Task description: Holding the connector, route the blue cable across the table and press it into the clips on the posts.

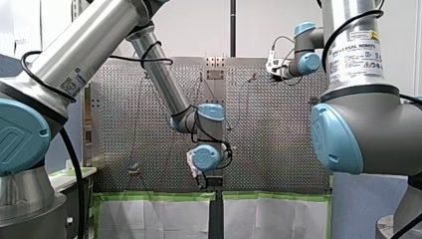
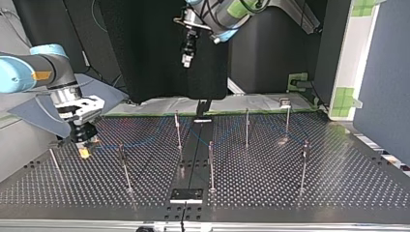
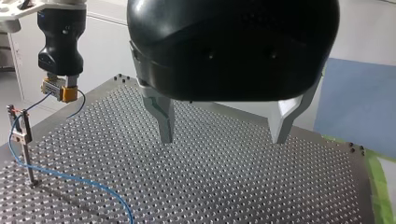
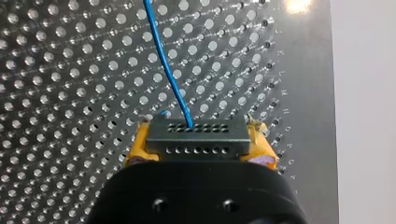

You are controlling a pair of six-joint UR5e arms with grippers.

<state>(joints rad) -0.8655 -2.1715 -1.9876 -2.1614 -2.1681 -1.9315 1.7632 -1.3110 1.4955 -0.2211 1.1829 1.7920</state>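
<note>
right pincer [image 4: 198, 156] clamps 1 connector [image 4: 196, 135] | 1 blue cable [image 4: 163, 60] attached

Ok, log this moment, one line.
right gripper: shut on connector | blue cable: connector to post clip, onto table | left gripper: open, above table

The grey connector [image 4: 195, 139], with two rows of small holes, is hanging above the desk [image 2: 290, 193] at the top view's left. Its thin blue cable [image 3: 70, 179] is passing one post's clip [image 3: 18, 135], then trailing along the desk.
</note>
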